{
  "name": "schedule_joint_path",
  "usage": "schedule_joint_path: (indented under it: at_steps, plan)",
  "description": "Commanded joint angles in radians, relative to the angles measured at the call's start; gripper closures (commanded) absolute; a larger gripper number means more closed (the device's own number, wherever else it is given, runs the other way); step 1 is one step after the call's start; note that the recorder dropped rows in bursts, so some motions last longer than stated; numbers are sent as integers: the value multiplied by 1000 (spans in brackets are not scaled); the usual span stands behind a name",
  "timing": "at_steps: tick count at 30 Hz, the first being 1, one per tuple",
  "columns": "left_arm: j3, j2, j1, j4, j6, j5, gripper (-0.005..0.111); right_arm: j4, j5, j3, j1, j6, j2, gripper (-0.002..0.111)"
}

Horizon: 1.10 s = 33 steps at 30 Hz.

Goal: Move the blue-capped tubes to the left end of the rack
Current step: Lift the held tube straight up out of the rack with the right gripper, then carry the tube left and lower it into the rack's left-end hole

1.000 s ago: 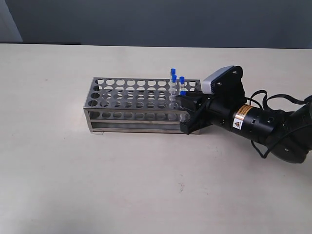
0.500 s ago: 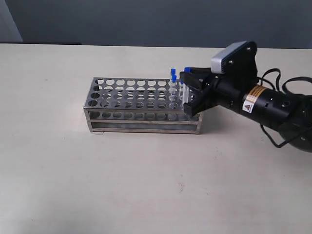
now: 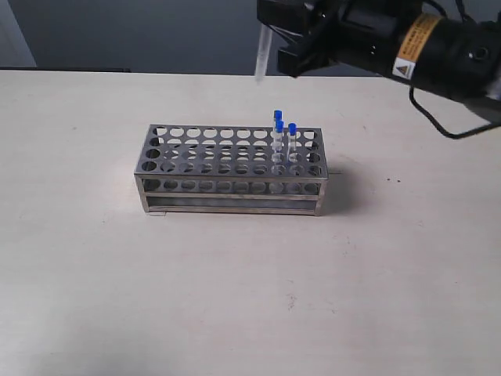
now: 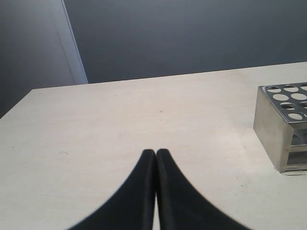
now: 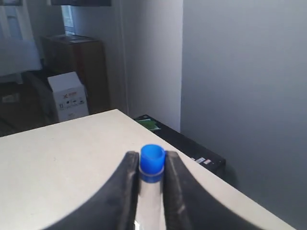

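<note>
- Clear, blue-capped tube (image 3: 261, 59) hung tilted, well above the rack (image 3: 227, 168).
- Right gripper (image 5: 152, 158) was high, pinching the tube at its cap; left gripper (image 4: 155, 154) was pressed together.

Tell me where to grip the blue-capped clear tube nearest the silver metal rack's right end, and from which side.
Grip the blue-capped clear tube at its cap and the neck just under it, coming in level from the rack's right side. It stands upright in the silver metal rack, so only that top clears the hole plate. Two more capped tubes stand close beside it toward the rack's middle, so pinching front to back looks safer.
</note>
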Motion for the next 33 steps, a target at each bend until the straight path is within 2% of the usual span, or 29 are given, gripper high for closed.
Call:
schedule_joint_path:
  at_steps: [1,6,14,19,33]
  plan:
    - [-2,4,-7,3,0,-14,106,-88,58,-136,92,49,90,109]
    - [-2,4,-7,3,0,-14,106,-82,121,-275,179,49,229,109]
    - [-2,4,-7,3,0,-14,106,-38,125,-462,231,49,427,109]
    - [-2,4,-7,3,0,-14,106,-41,206,-558,267,49,512,109]
    - [-2,4,-7,3,0,-14,106,16,282,-654,276,49,645,109]
